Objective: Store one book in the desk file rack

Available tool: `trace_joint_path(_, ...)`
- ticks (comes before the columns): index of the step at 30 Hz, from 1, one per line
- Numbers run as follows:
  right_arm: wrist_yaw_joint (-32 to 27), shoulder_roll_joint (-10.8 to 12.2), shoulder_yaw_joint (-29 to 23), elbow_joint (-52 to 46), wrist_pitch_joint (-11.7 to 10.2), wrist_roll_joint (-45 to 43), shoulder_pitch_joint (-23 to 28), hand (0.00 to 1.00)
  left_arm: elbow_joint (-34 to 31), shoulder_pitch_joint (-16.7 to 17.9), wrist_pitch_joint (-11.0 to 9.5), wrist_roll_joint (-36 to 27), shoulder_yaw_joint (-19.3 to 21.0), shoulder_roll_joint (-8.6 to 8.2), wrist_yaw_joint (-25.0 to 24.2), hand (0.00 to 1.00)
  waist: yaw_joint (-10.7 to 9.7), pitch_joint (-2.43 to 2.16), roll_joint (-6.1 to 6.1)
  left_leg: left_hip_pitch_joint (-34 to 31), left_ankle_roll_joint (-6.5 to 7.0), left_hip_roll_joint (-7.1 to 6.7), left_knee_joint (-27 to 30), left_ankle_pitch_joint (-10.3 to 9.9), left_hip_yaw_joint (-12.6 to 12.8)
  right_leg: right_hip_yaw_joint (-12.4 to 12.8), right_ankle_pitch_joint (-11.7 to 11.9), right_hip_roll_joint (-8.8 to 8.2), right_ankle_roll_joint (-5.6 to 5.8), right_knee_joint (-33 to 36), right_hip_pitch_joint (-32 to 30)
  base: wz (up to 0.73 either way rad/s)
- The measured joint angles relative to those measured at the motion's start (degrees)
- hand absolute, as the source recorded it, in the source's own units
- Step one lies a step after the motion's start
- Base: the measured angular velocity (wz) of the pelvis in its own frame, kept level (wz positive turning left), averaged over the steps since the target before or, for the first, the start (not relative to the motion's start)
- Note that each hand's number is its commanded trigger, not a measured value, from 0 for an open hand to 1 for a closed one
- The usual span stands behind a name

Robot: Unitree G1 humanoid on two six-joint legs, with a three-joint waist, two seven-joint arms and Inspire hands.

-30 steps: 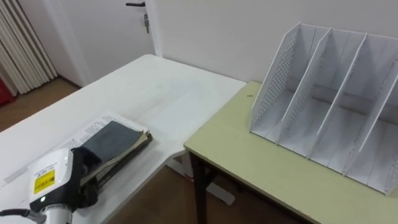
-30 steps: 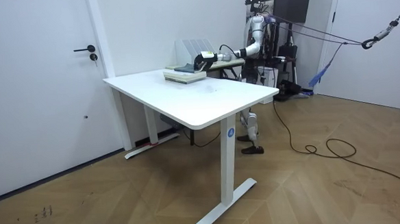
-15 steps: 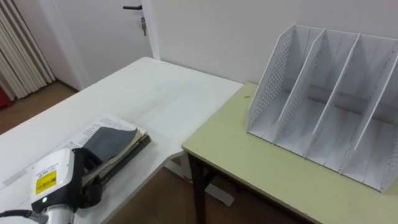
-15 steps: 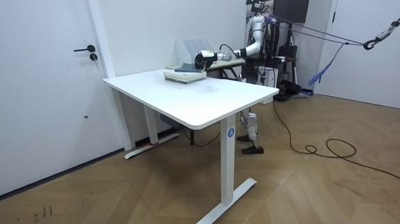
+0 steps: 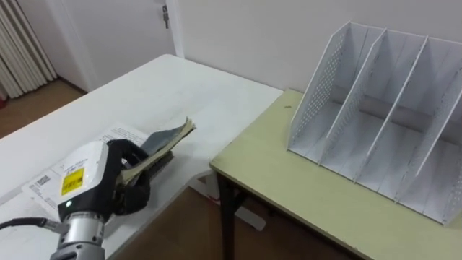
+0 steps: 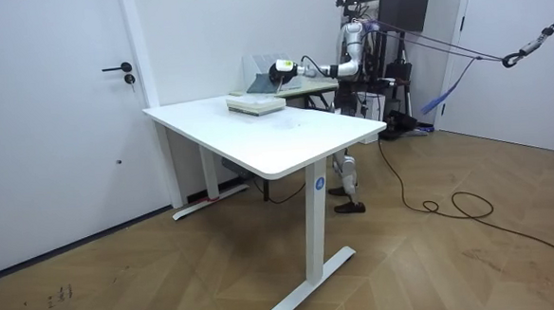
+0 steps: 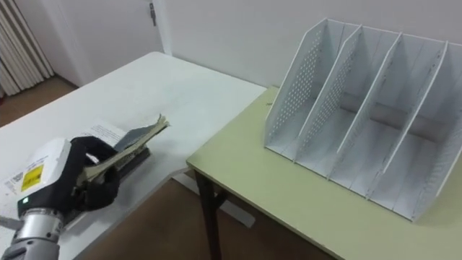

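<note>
My left hand [image 5: 119, 180] is shut on a thin dark-covered book [image 5: 167, 133], whose far end is raised and tilted off the white table [image 5: 151, 87]. Beneath it lie another dark book [image 5: 160, 162] and white printed sheets [image 5: 114, 135]. The white file rack [image 5: 375, 115] with several upright slots stands on the green desk [image 5: 289, 188] to the right, well apart from the hand. In the room view the hand [image 6: 280, 70] holds the book [image 6: 262, 81] above the stack [image 6: 255, 103].
The white table meets the green desk, with brown floor [image 5: 188, 224] showing only in front of where they meet. The rack backs onto a white wall [image 5: 253, 36]. A door [image 5: 115, 29] and a curtain [image 5: 22, 43] are at the far left.
My left hand has lifted the book off the stack; its far end now tips up. The view has shifted slightly.
</note>
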Motion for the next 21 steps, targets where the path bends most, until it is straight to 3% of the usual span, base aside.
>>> trace_joint_path(3,0.0,0.0,0.1,0.6,-1.2,0.1,-0.3,0.00,-4.4,0.0,-0.7,-4.1,0.0,0.22,-0.6,1.00,-0.2,0.01,0.10,-0.3,0.00,0.14,0.0,0.0,-0.1,0.0,0.4,0.12,-0.11,-0.7,0.1,-0.01)
trace_joint_path(7,-0.9,0.0,0.2,0.8,-2.7,0.3,-0.4,0.00,-8.1,-0.5,-3.7,-9.9,0.0,0.21,-0.6,1.00,0.2,0.09,0.13,-0.2,0.00,0.15,0.0,0.0,-0.4,0.4,0.4,0.17,-0.12,-0.7,0.1,-0.07)
trace_joint_path(14,-1.0,-0.2,1.1,-2.3,-4.1,-0.5,-1.3,0.00,-10.7,-2.5,-8.0,-22.3,-0.4,-0.53,-1.1,1.00,1.5,0.77,-0.88,-0.4,-0.01,0.13,0.0,0.0,-0.3,0.0,0.4,0.11,-0.15,-0.7,-0.1,-0.01)
trace_joint_path(17,-0.2,-1.0,1.0,-9.4,-4.2,-1.7,-0.2,0.00,-11.0,-2.5,-9.3,-28.2,-0.4,-1.56,-1.2,1.00,2.9,0.76,-0.95,-0.4,0.00,0.07,0.0,0.0,0.2,0.5,0.4,0.14,-0.12,-0.5,-0.6,-0.08)
trace_joint_path(21,1.3,-2.3,1.1,-21.6,-4.4,-2.2,2.1,0.00,-11.0,-2.5,-9.8,-38.0,-0.3,-1.53,-2.9,1.00,3.8,0.64,-0.95,-0.4,0.00,0.14,0.0,0.0,0.1,0.9,0.6,0.20,-0.15,-0.4,-0.6,-0.09)
